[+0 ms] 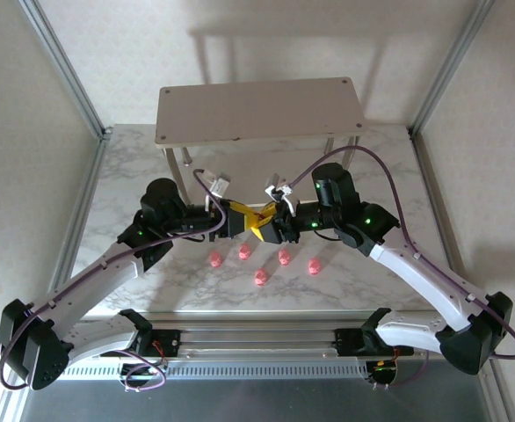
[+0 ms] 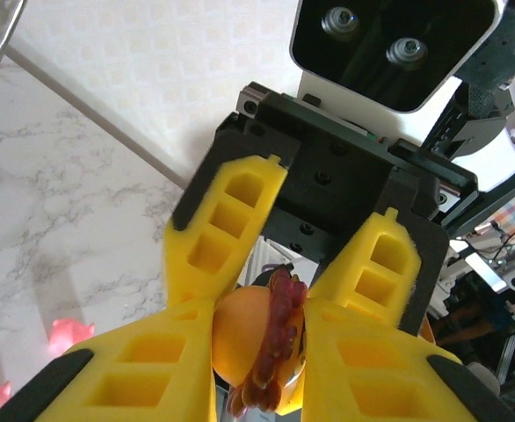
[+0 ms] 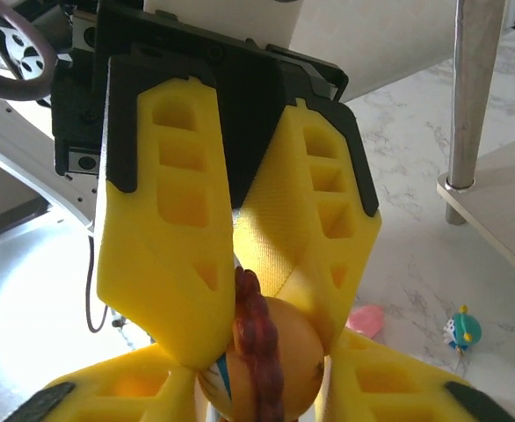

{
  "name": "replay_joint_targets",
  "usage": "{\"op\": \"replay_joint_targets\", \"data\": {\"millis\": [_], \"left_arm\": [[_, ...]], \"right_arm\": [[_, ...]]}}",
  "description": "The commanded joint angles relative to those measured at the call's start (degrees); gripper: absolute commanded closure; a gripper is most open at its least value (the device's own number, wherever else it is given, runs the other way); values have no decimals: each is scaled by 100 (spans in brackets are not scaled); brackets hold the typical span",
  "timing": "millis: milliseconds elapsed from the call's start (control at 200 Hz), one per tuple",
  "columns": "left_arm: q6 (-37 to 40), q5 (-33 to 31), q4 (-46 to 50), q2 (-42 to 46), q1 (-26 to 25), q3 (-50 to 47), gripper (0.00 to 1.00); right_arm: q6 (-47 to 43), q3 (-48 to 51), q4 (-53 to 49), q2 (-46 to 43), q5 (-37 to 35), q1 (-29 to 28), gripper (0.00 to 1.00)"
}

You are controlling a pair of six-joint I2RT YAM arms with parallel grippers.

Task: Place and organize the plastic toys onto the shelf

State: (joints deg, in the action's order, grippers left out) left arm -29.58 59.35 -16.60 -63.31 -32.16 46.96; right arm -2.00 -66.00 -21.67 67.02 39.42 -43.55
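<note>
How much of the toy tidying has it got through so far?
Nothing looks shelved yet: the shelf shows a bare top board. In hand: the left claw and right claw both pinch an orange toy. To do: five pink pigs wait on the table, and a teal figure stands near the shelf.

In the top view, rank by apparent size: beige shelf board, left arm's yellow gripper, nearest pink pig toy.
1. Beige shelf board
2. Left arm's yellow gripper
3. Nearest pink pig toy, clearly smallest
</note>
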Motion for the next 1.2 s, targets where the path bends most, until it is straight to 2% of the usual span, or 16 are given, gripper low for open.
{"op": "replay_joint_targets", "data": {"millis": [0, 130, 285, 471, 646, 796, 916, 1026, 1196], "left_arm": [[389, -492, 437, -231, -229, 162, 100], [448, -498, 480, -282, -194, 271, 100], [653, -526, 748, -366, -168, 472, 100], [1121, -597, 1416, -471, -39, 894, 100], [1509, -645, 1941, -550, 180, 1163, 100], [1639, -564, 2065, -634, 364, 1330, 100], [1729, -511, 2154, -753, 383, 1496, 100], [1859, -541, 2289, -903, 382, 1655, 100], [2481, -1232, 2882, -1400, 322, 2049, 100]], "right_arm": [[85, -316, 953, 87, 631, -458, 60], [112, -314, 939, 60, 556, -461, 52], [95, -329, 837, 63, 527, -457, 33], [123, -252, 670, -80, 180, -409, 25], [190, 10, 397, -600, -143, -167, 16], [336, 172, -36, -1065, -678, 53, 1], [662, 175, -226, -1170, -1200, 365, 1], [1000, 239, -202, -1361, -2029, 477, 1], [1564, 361, -20, -1921, -3332, 494, 1]]}}
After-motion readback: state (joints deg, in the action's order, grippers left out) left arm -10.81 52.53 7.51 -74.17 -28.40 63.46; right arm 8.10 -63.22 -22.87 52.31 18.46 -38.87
